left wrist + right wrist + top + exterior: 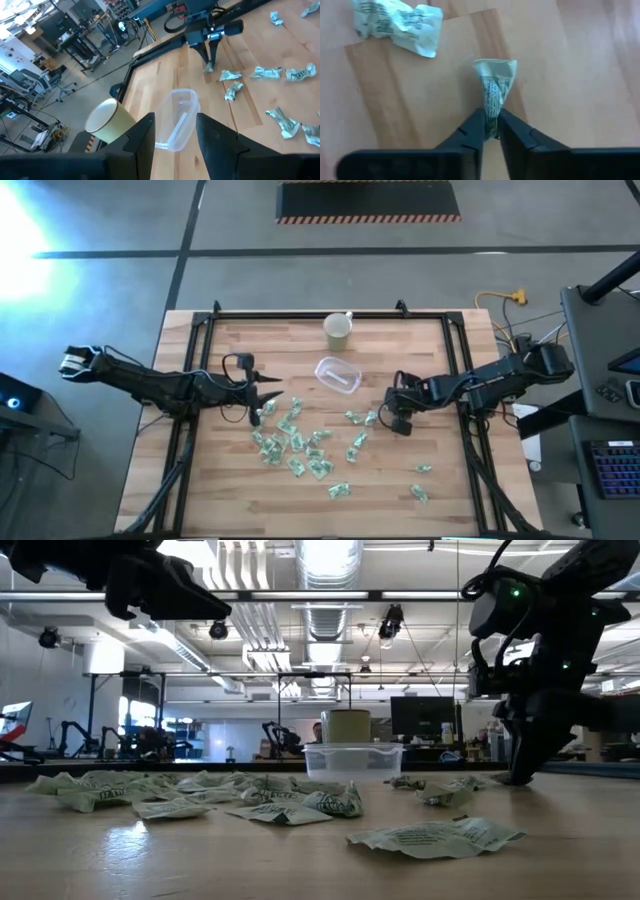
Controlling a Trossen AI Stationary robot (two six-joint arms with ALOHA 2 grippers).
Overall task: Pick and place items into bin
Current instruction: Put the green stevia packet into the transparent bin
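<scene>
1. A butcher-block wooden table point(200, 480) in a dark metal frame stands on a grey concrete floor; the low view looks past it into a workshop with ceiling lights and ducting.
2. The clear bin point(338, 374) sits just above the table's centre; a cream cup point(338, 329) lies at its 12 o'clock, near the far edge.
3. The packets point(290, 442) lie scattered at 6 to 7 o'clock of the bin, with a few stragglers toward 4 o'clock.
4. The right arm reaches in from 3 o'clock, wrist bent steeply down; the right gripper point(491, 131) has its tips at the tabletop, pinched tight on one packet point(494, 85), at 4 o'clock of the bin.
5. The left arm stretches in high from 9 o'clock; the left gripper point(270, 398) hangs above the table with its fingers point(214, 135) parted, holding nothing, pointing toward the bin.
</scene>
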